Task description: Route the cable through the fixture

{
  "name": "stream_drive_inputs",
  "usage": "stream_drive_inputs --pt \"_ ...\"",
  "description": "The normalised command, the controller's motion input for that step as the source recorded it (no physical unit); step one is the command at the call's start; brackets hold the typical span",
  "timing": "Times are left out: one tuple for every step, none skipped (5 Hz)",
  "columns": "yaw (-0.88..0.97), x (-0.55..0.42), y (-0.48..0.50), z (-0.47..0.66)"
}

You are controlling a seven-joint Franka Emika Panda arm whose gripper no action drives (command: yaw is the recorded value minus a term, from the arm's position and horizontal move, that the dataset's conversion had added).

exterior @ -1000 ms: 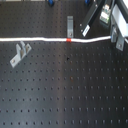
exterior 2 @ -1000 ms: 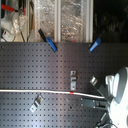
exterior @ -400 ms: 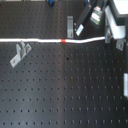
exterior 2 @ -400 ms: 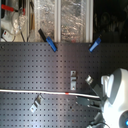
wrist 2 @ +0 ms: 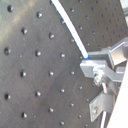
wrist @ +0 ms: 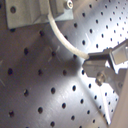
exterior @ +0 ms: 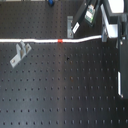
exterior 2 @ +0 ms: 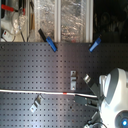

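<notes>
Your cable [exterior: 40,41] lies stretched across the upper part of the perforated table [exterior: 65,90] in the first exterior view, running from the 9 o'clock edge past its red band [exterior: 60,40] toward 2 o'clock, where the tool [exterior: 102,36] pinches it partway along; the second wrist view shows the cord passing right between the closed fingertips. You look to be in the carrying step, with nothing routed yet, since the line passes just above the bracket [exterior: 20,53] at 9 o'clock and below the small fixture [exterior: 70,24] at 12 o'clock. Next you need to hold the pinch and steer the cord sideways into a fixture slot.
</notes>
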Motion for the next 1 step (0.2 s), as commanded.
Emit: stream_drive_inputs --pt "0.00 -0.011 0.000 0.00"
